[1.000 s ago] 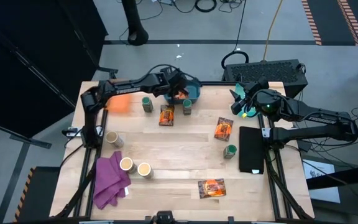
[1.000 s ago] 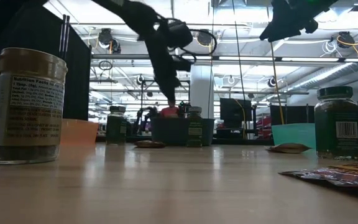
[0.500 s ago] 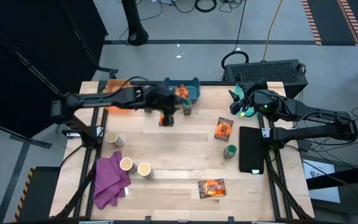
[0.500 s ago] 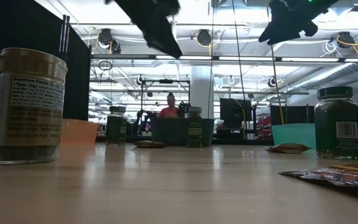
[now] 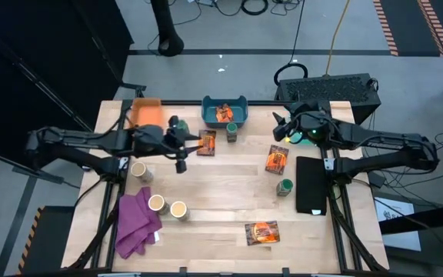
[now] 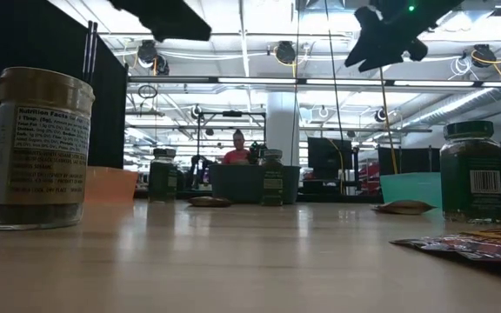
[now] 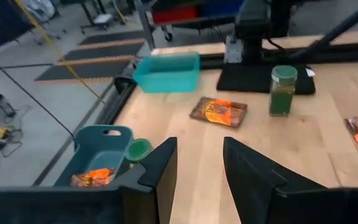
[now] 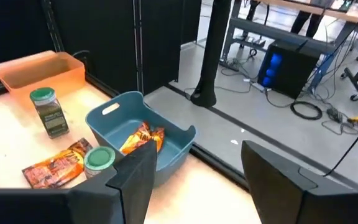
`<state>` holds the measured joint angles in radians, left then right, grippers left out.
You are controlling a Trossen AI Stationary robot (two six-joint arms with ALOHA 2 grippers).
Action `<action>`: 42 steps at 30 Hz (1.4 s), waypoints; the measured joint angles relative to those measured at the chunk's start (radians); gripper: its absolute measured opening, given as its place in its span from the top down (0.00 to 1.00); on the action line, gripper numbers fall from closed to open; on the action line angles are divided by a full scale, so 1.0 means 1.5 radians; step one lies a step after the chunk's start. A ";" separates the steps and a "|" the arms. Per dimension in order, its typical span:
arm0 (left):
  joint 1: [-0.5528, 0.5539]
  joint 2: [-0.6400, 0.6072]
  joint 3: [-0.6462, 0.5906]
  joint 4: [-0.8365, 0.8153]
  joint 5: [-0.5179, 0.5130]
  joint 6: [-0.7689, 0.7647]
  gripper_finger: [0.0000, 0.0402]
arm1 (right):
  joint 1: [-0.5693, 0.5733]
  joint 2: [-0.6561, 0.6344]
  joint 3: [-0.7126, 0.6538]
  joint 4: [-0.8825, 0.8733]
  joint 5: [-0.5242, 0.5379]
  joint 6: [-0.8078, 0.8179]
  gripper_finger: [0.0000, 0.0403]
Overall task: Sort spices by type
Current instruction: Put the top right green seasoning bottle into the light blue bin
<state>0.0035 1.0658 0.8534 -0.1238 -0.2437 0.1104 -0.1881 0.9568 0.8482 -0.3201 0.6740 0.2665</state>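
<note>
Spices lie spread over the table: from above, my left gripper (image 5: 180, 146) hovers empty beside an orange packet (image 5: 206, 143), its long axis pointing toward the blue bin (image 5: 224, 113), nearer to this arm. In my left wrist view the fingers (image 7: 160, 171) stand apart, holding nothing; my right gripper (image 8: 194, 180), also open, waits above the far edge.

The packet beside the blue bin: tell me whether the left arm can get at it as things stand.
Probably yes. The left gripper hangs open and empty just beside the packet, which lies flat in the open; only a green jar stands on its far side.

A packet (image 5: 224, 113) lies in the bin (image 5: 224, 119), with a jar (image 5: 231, 134) just before it.
</note>
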 joint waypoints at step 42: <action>0.063 -0.110 -0.144 0.141 -0.236 0.212 0.67 | -0.016 0.510 0.435 -0.099 -0.119 0.181 0.44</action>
<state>0.0980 0.9010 0.6369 0.0885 -0.5974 0.4285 -0.2121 1.7218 1.5013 -0.4690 0.4955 0.5379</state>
